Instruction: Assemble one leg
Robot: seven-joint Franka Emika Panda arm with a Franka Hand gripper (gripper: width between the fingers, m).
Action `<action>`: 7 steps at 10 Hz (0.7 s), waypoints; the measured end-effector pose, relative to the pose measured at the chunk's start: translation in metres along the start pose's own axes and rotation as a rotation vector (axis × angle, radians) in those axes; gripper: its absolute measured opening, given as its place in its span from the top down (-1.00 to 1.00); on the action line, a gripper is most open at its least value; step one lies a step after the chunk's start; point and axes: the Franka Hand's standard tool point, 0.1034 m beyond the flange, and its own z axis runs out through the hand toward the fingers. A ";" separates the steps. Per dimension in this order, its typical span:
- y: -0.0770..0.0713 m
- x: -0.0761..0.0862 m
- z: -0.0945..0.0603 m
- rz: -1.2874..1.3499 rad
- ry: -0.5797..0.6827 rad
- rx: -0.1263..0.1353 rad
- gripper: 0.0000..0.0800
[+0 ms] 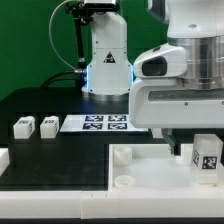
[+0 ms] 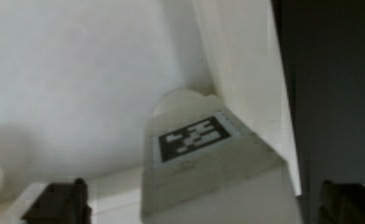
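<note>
**Gripper spread over the upright leg on the tabletop.**

Exterior view: the leg (image 1: pixel 207 160) stands upright on the tabletop (image 1: pixel 70 195), at its end toward the exterior view's right, with its long axis vertical. The gripper (image 1: pixel 190 149) hangs just above and beside the leg. Three other legs (image 1: pixel 24 126) lie off the tabletop, beyond its far edge. Wrist view: the leg (image 2: pixel 205 150) sits between the fingertips (image 2: pixel 63 200) with a gap on each side, so the jaws are released and grasp nothing. The next move likely calls for closing on the leg at about this height and turning it about its axis.
</note>
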 end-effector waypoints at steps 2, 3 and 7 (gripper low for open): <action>0.001 0.000 0.001 0.048 -0.002 -0.002 0.03; 0.001 0.000 0.001 0.066 -0.002 -0.001 0.03; 0.001 0.000 0.002 0.550 -0.002 -0.001 0.27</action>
